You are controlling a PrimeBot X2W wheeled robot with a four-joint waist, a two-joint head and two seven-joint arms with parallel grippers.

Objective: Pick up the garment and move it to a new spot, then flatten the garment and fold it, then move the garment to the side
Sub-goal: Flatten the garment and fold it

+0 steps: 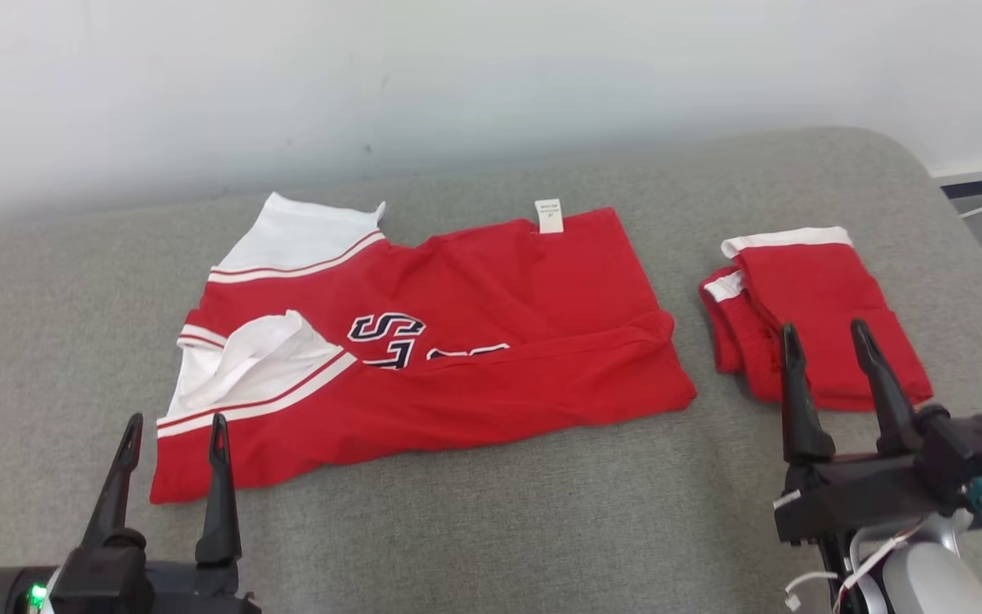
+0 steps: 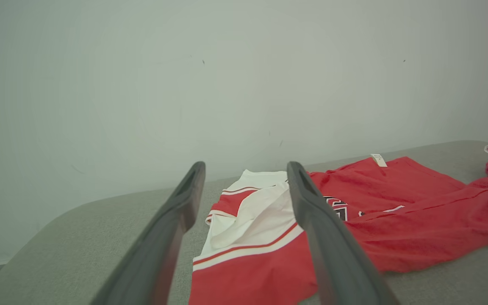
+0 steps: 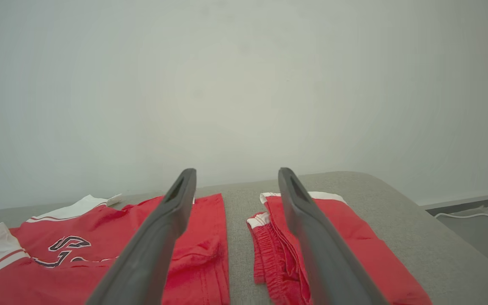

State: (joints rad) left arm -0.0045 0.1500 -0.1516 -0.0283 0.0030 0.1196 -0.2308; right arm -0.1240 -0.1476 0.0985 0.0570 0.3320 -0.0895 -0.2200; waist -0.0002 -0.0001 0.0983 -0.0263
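Rising beyond the red jersey (image 1: 474, 341), a pale wall (image 1: 491, 77) is closing off the far side, and a grey cushion (image 1: 457, 529) is carrying the jersey across its middle. The jersey is lying sideways, with its white sleeves (image 1: 303, 230) at its left end and its hem at its right end. Its near long edge is lying turned over onto its front and hiding the lower half of the dark lettering (image 1: 389, 337). Apart from the jersey's hem, to its right, folded red shorts (image 1: 823, 333) are sitting in a neat stack.

The right gripper (image 1: 824, 327) is hovering right of the jersey's near right corner, in line with the shorts, with its fingers spread and carrying nothing. The left gripper (image 1: 176, 419) is hovering at the jersey's near left corner, likewise spread and empty. A small care label (image 1: 549, 216) is sticking out at the jersey's far edge.

The lengthwise fold is looking only half made, so folding is probably the step in hand. Doing it well is meaning that each gripper is taking one end of the same near edge, pinching both layers. Both should be lifting low and together, and laying that edge parallel to the far one. The near sleeve is bunching, so it is needing smoothing first. The cloth is looking limp, so an uneven lift is likely to be skewing the fold.
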